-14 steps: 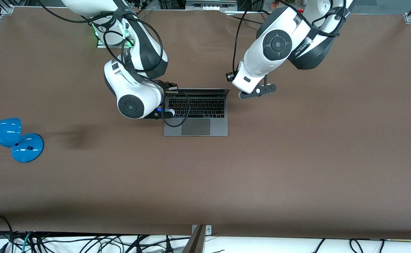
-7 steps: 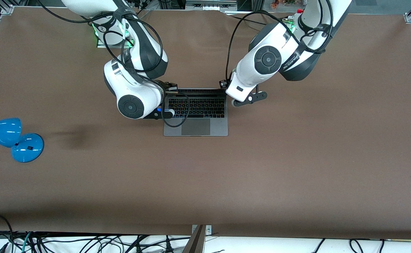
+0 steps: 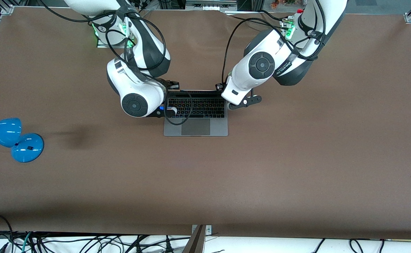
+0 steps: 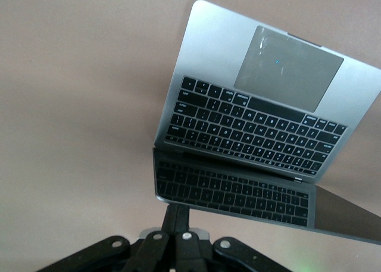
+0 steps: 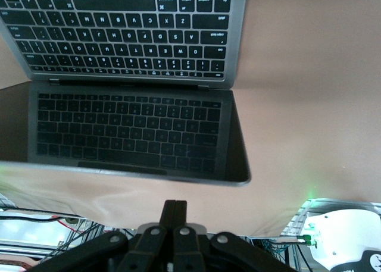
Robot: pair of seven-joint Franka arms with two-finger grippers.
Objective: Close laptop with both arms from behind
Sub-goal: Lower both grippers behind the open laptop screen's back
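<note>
The space-grey laptop (image 3: 195, 127) stands open in the middle of the table, its lid upright and seen edge-on from the front camera. My right gripper (image 3: 173, 85) is shut and sits at the lid's top corner toward the right arm's end. In the right wrist view the shut gripper (image 5: 174, 208) is a short way from the lid's edge, with the keyboard on the lid's far side. My left gripper (image 3: 220, 86) is shut at the lid's other top corner. In the left wrist view its tips (image 4: 177, 208) reach the lid's edge, with the keyboard (image 4: 256, 120) past it.
A blue desk lamp (image 3: 15, 138) stands near the table's edge at the right arm's end. A black cable hangs from the right arm over the laptop's keyboard side. The brown table (image 3: 261, 168) runs wide nearer to the front camera.
My left gripper has moved in from beside the laptop to the lid's top corner. My right arm has shifted slightly and stays at its corner. The lid stands as before.
</note>
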